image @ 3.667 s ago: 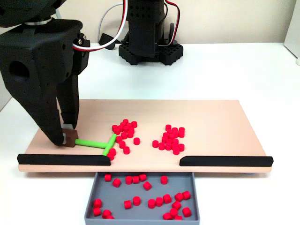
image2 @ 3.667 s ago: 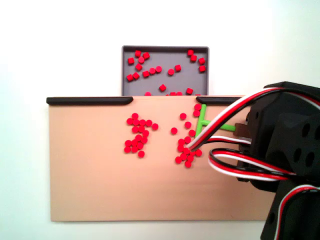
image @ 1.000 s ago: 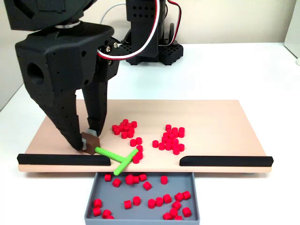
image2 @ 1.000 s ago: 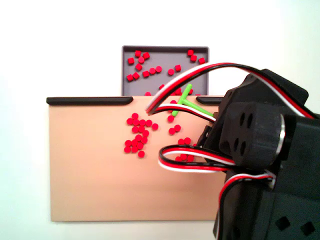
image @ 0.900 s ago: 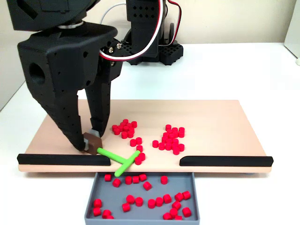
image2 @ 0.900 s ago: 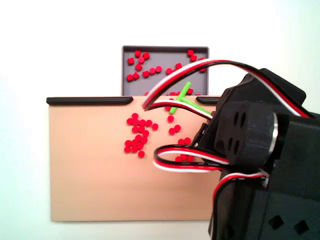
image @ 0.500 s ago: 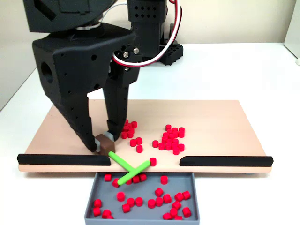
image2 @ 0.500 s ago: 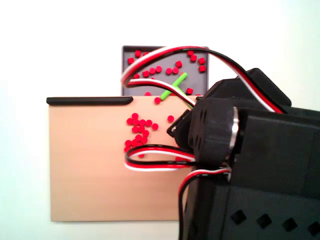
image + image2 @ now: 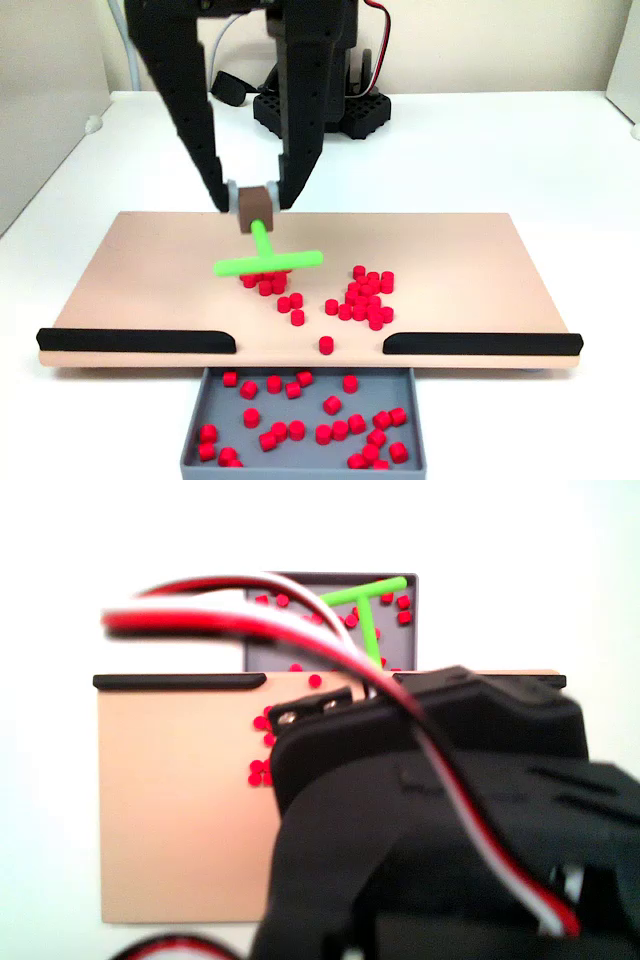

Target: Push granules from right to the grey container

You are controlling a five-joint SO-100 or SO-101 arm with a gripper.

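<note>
**Fingers lift the pusher clear of the board**

Fingers of the black two-finger gripper (image 9: 252,205) are closed on the brown block handle of the green T-shaped pusher tool (image 9: 266,259), and we now see that tool raised and hanging crossbar-down over the far-middle of the tan wooden board (image 9: 150,280). Half a second ago its crossbar lay at the board's near edge, in the gap between the rails; the arm has since drawn up and back.

Going from near to far in the front fixed view: the shallow grey plastic container (image 9: 300,462) sits just beneath the board's near edge, holding many of the small red cylindrical granules (image 9: 330,405), more than it held earlier. Along that near edge run two black rail strips (image 9: 135,340), with an open gap between them directly above the container. One granule sits alone in that gap. Behind it two clusters stay on the board, a thinner one under the pusher and a denser one to the right in this view. To either side of them the board lies bare.

In the other fixed view, the arm's body and red-white-black cables (image 9: 250,620) cover most of the board (image 9: 170,810); the pusher (image 9: 368,605) appears over the container (image 9: 412,630).
</note>
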